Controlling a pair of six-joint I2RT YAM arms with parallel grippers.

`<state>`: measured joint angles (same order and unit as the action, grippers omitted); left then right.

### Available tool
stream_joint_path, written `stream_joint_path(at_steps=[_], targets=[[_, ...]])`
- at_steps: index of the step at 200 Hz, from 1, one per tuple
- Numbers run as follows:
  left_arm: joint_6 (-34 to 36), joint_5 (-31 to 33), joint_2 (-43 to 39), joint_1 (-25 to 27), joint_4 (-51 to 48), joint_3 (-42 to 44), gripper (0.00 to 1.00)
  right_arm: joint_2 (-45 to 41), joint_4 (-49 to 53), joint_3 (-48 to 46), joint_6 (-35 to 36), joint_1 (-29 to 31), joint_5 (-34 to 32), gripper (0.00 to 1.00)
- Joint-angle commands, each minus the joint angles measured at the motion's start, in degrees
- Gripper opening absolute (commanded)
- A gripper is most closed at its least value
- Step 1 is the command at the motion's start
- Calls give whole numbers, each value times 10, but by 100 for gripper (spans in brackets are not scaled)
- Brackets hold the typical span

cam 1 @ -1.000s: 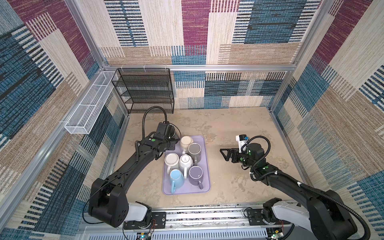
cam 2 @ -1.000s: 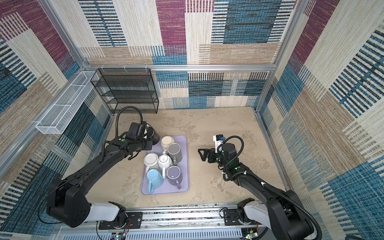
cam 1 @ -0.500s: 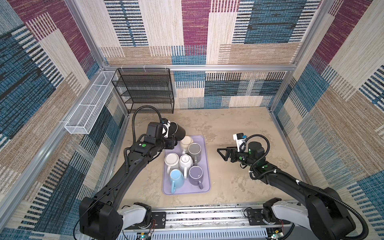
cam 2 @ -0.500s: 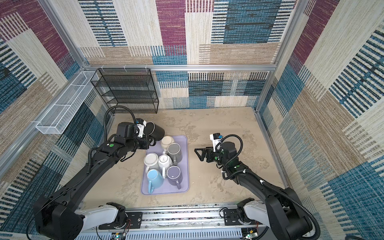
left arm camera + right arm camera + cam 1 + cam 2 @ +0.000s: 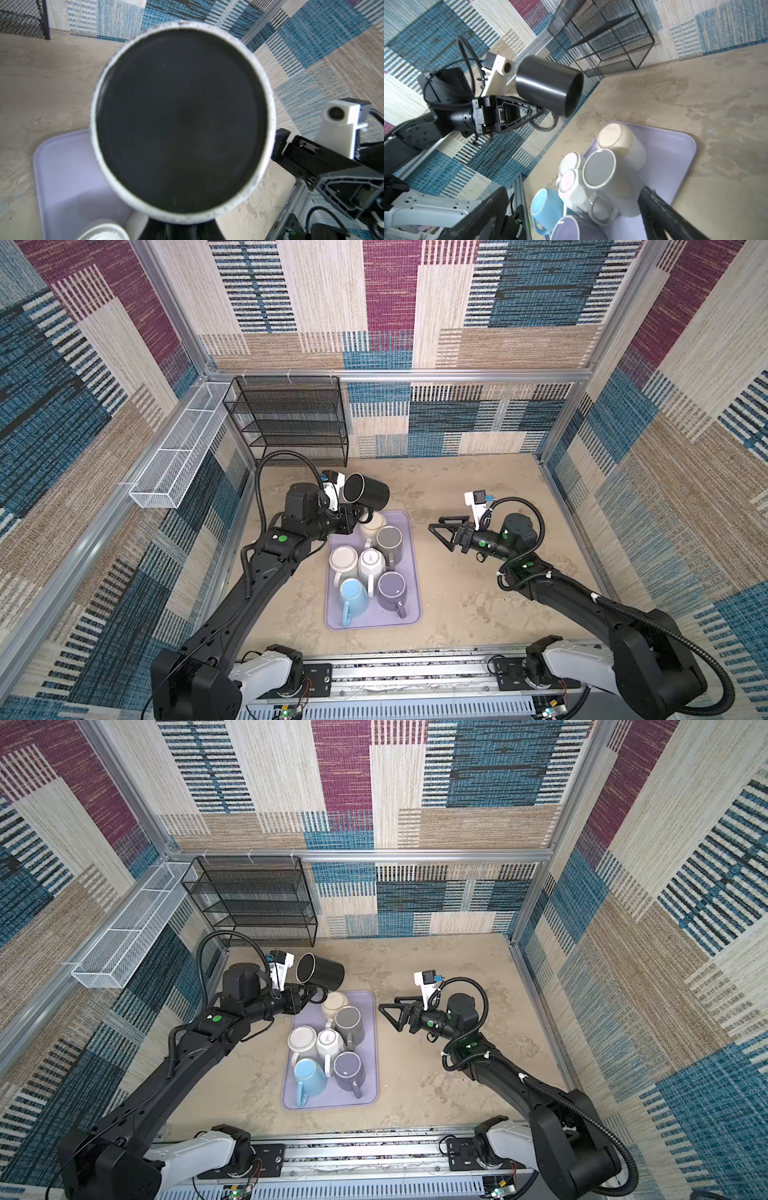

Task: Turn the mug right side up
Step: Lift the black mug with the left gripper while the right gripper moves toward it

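A black mug (image 5: 368, 490) (image 5: 322, 972) hangs on its side above the far left corner of the lavender tray (image 5: 413, 610) (image 5: 371, 1092). My left gripper (image 5: 352, 517) (image 5: 309, 993) is shut on its handle (image 5: 544, 127). In the left wrist view the mug's white-ringed base (image 5: 182, 122) fills the frame and hides the left gripper (image 5: 178, 231). In the right wrist view its mouth (image 5: 573, 94) points away from my left arm. My right gripper (image 5: 439, 534) (image 5: 388, 1014) (image 5: 573, 209) stands open and empty, right of the tray, pointing at it.
Several mugs stand upside down on the tray: cream (image 5: 372, 524), grey (image 5: 389, 541), two white (image 5: 344, 564), blue (image 5: 353, 595) and purple (image 5: 392, 589). A black wire rack (image 5: 291, 423) stands at the back left. A white wire basket (image 5: 178, 456) hangs on the left wall.
My left arm has lifted the black mug higher and tipped it onto its side. My right gripper has edged left towards the tray, still open.
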<state>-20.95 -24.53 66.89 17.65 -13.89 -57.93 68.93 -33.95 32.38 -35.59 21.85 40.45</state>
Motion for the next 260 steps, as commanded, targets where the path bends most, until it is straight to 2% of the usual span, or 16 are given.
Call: stream_joint_path(at_steps=[1,32,78,113,198,260], targets=[[-32,-69,-6,0,118,4,0,12,-50,22,-18,0,29,100],[-56,-122,-4,0,169,9,0,38,-69,52,-29,0,45,100],[-95,-158,-4,0,266,26,0,97,-179,75,-99,15,66,95],[-125,-195,-3,1,364,51,0,127,-216,99,-115,35,67,95],[-182,-202,-19,11,567,128,0,178,-363,103,-185,81,40,92],[-235,-197,-4,21,702,192,0,189,-389,99,-183,104,20,90]])
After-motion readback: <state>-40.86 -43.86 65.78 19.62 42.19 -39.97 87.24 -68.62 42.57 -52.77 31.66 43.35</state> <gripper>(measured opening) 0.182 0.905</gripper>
